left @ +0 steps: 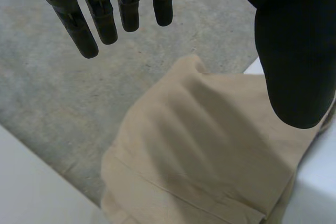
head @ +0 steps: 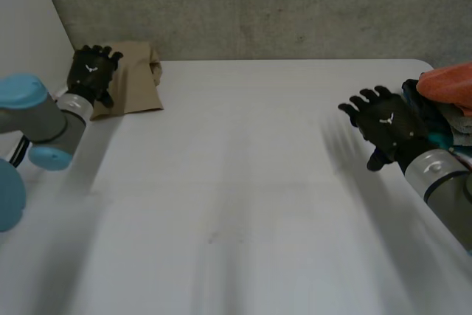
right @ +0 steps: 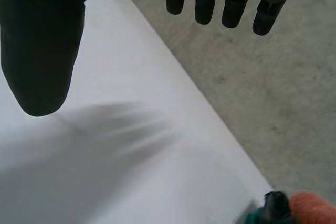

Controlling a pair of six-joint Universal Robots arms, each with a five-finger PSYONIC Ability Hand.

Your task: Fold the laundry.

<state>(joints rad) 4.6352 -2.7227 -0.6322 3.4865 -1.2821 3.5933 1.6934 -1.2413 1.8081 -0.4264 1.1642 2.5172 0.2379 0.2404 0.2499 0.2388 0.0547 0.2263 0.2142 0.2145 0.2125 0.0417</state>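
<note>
A folded tan cloth [head: 136,79] lies at the table's far left corner. My left hand [head: 91,71] hovers over its left part, open, fingers spread and holding nothing. In the left wrist view the tan cloth [left: 210,150] sits under the palm, below the straight fingers [left: 100,19]. A pile of laundry [head: 446,97], orange on top with dark and teal pieces below, sits at the table's right edge. My right hand [head: 387,130] floats just left of that pile, open and empty. Its straight fingers [right: 210,3] hang above the bare table, with the orange cloth [right: 312,208] beside the hand.
The white table [head: 251,182] spreads between the two hands. A grey concrete wall [head: 280,5] runs behind its far edge, and a white panel [head: 29,20] stands at the left.
</note>
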